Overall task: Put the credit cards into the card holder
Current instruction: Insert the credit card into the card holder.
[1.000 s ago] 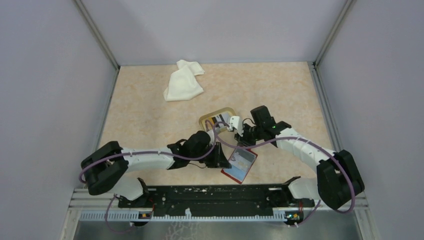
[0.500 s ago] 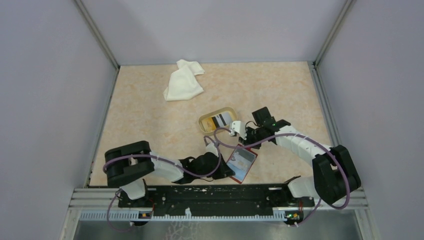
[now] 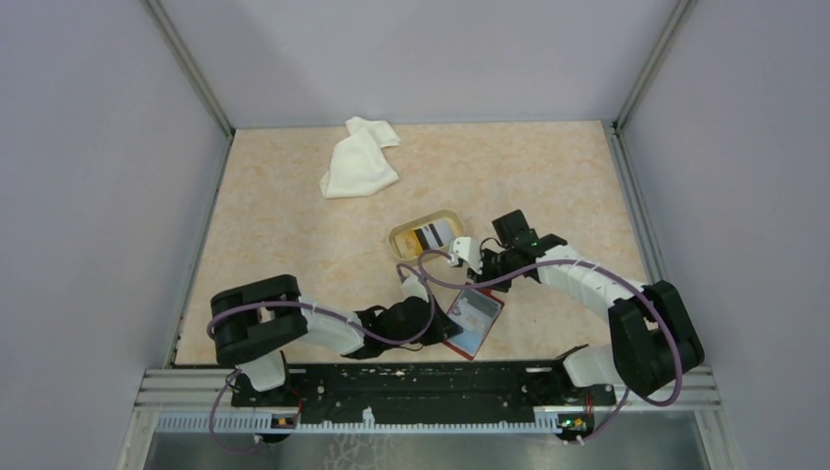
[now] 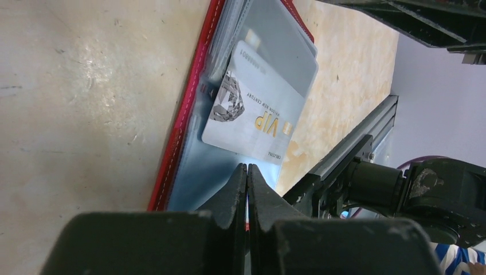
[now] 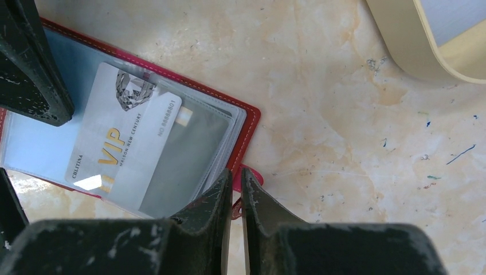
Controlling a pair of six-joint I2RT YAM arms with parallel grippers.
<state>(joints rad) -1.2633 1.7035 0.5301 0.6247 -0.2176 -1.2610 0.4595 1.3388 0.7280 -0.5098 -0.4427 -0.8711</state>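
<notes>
The red card holder (image 3: 476,321) lies open on the table, clear pockets up. A white-grey VIP credit card (image 4: 258,109) sits partly in a pocket (image 5: 114,143). More credit cards (image 3: 431,235) lie in the tan dish (image 3: 399,241). My left gripper (image 3: 448,339) is shut, its tips (image 4: 247,166) over the clear pocket at the holder's near edge (image 4: 200,172). My right gripper (image 3: 480,285) is shut to a narrow slit (image 5: 236,172) at the holder's far edge, over the red snap tab (image 5: 255,177). Nothing shows clamped between either pair of fingers.
A crumpled white cloth (image 3: 359,166) lies at the back left. The dish rim (image 5: 401,54) is just beyond the right gripper. The black base rail (image 3: 421,377) runs close in front of the holder's near edge. Grey walls close in the table on three sides.
My left arm came down, its gripper staying at the holder's near edge and closing. The right gripper dropped slightly and closed. The holder stayed put.
</notes>
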